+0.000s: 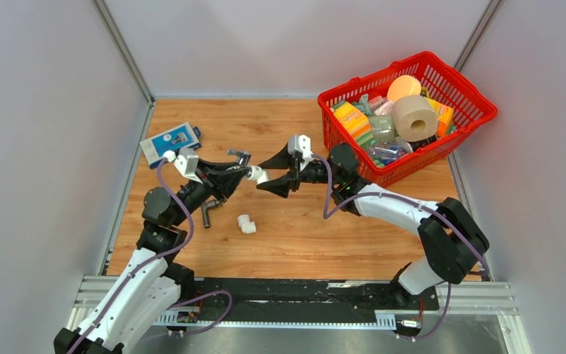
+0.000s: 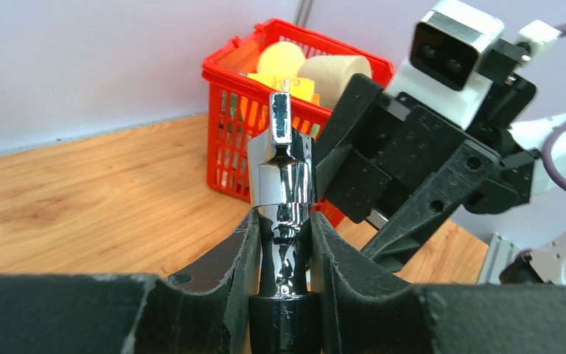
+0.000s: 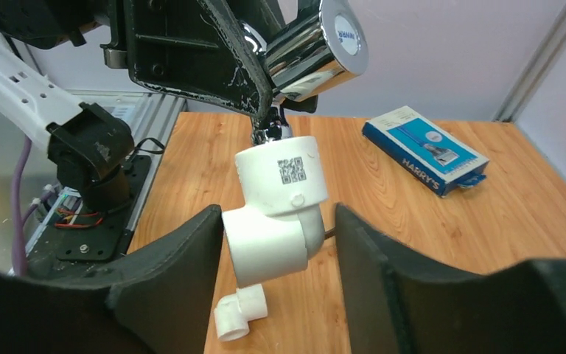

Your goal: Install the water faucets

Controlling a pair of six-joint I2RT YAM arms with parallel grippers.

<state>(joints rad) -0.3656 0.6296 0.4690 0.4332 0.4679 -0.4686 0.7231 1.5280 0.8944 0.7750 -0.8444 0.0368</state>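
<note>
My left gripper is shut on the shiny chrome faucet and holds it above the table. A white elbow fitting hangs on the faucet's end; the chrome body also shows in the right wrist view. My right gripper is open around that elbow, with the left finger close to it and the right finger apart. The dark grey L-shaped pipe piece lies on the table under my left arm. A second white elbow lies on the wood below the grippers.
A blue box lies at the table's far left. A red basket full of household items stands at the far right. Grey walls close in the table's sides and back.
</note>
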